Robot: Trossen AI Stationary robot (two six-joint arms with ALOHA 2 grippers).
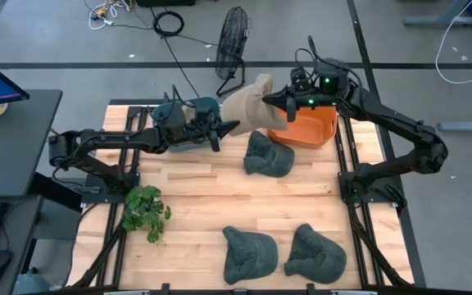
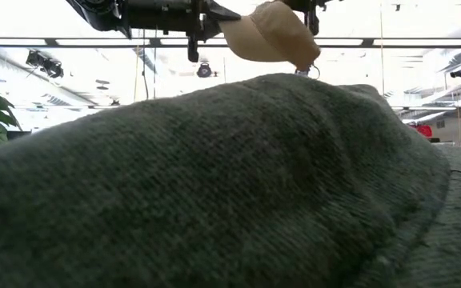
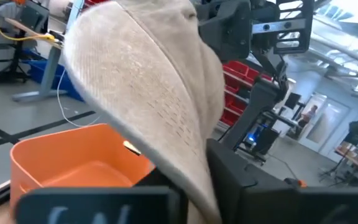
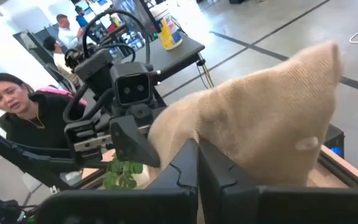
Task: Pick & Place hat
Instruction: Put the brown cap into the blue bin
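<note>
A grey hat [image 2: 214,184] fills the low view. Above the table, the beige hat [image 1: 251,105] is stretched lengthwise between the left gripper [image 1: 234,126] and right gripper [image 1: 279,102], both clamped on it, beside the orange bin [image 1: 316,129].

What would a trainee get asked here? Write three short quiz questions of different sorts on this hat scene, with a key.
1. True or false: the beige hat is held in the air between the left gripper and the right gripper.
2. Multiple choice: how many dark green hats lie on the table? A) one B) two C) three
3. Fill in: the bin at the far side of the table, under the right arm, is coloured ____.

Key: 1 true; 2 C; 3 orange.
</note>
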